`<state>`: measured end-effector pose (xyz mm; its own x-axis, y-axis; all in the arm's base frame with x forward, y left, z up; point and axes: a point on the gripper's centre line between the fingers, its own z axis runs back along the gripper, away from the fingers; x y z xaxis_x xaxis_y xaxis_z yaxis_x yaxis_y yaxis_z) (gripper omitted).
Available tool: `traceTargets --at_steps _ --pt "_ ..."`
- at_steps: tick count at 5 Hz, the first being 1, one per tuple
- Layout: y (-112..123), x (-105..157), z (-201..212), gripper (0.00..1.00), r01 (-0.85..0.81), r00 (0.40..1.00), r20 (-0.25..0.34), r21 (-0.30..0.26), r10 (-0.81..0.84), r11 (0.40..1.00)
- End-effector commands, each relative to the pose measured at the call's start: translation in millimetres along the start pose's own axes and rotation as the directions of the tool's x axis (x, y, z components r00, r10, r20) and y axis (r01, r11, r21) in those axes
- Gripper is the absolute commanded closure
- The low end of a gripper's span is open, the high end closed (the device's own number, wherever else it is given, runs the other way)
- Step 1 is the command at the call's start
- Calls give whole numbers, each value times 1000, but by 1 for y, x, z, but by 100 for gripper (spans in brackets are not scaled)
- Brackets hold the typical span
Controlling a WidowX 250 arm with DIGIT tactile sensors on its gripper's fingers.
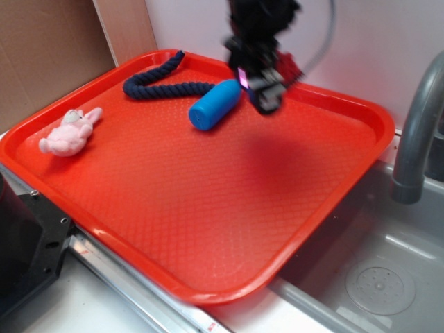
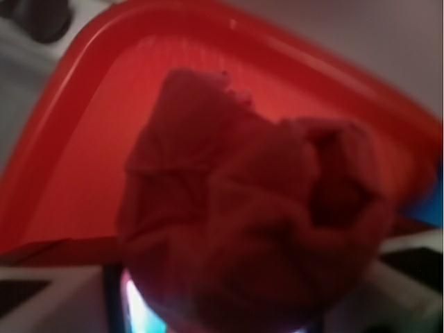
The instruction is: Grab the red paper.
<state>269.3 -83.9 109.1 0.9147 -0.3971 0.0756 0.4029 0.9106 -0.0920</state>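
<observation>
Exterior view: the gripper (image 1: 267,87) hangs above the far side of the red-orange tray (image 1: 208,208), just beside a blue bottle (image 1: 215,104); a sliver of the red paper (image 1: 290,68) shows at its fingers. A dark rope (image 1: 156,80) and pink plush toy (image 1: 69,132) lie on the tray.

Wrist view: the crumpled red paper (image 2: 257,201) fills the frame, clamped in the gripper above the tray (image 2: 90,139).

Exterior: high, angled down over tray (image 1: 208,208). Wrist: close-up; shares tray rim (image 2: 62,125).
</observation>
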Motion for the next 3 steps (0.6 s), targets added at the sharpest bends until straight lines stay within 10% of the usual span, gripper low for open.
traceTargets --at_steps 1,3 --pt "-1 -97 104 100 -472 881 83 78 466 878" --pt "10 -120 120 100 -607 795 99 127 599 784"
